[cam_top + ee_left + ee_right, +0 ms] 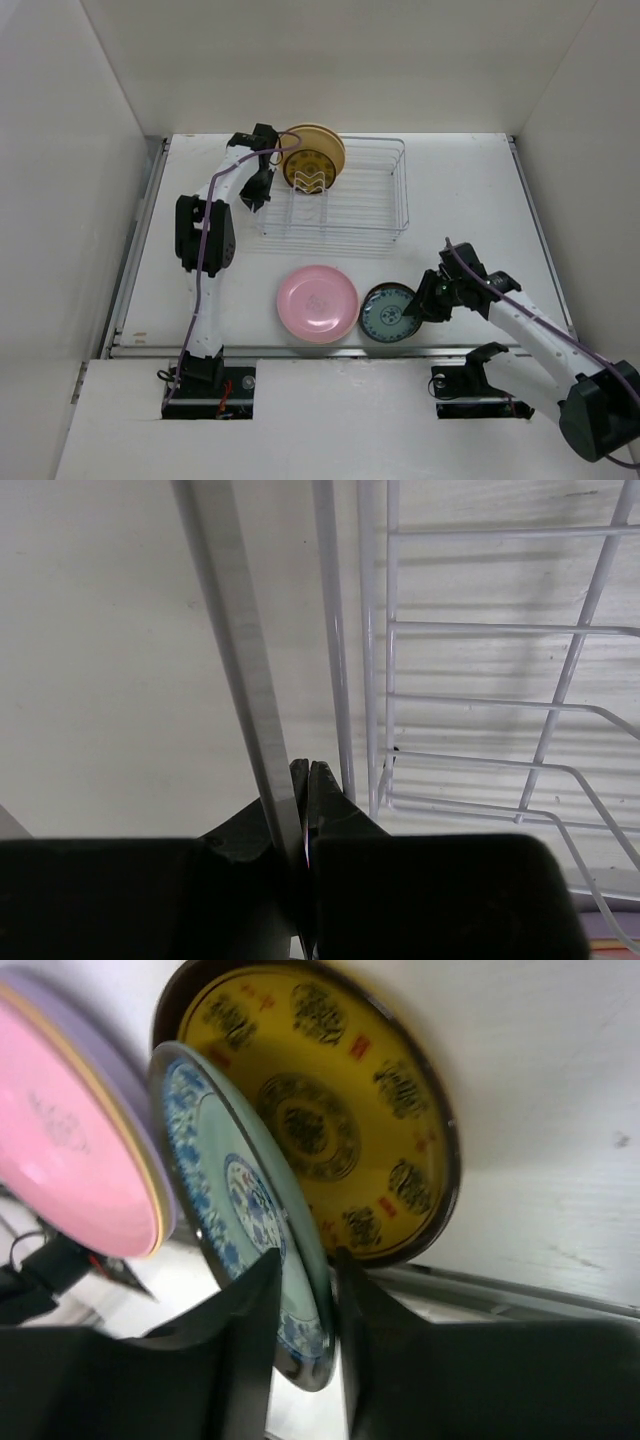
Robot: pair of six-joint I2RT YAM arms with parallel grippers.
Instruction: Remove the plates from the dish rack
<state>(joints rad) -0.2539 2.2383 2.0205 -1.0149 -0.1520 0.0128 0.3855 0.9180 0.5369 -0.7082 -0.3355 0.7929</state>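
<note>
The wire dish rack (350, 200) stands at the back middle of the table. One pale yellow plate (312, 160) stands upright at its left end. My left gripper (270, 163) is shut on the rack's left edge. In the left wrist view the rack's thin pale edge bar runs between my closed fingers (305, 772), beside the rack wires (385, 680). My right gripper (422, 300) is partly open around the rim of a blue-and-green patterned plate (388, 312) and holds it tilted (250, 1200) over an amber-brown plate (350, 1100). A pink plate (317, 303) tops a stack beside it.
In the right wrist view the pink plate (70, 1150) lies on yellow and lavender plates. The table's front rail (330, 350) runs just near the two plate piles. White walls close in the left, back and right sides.
</note>
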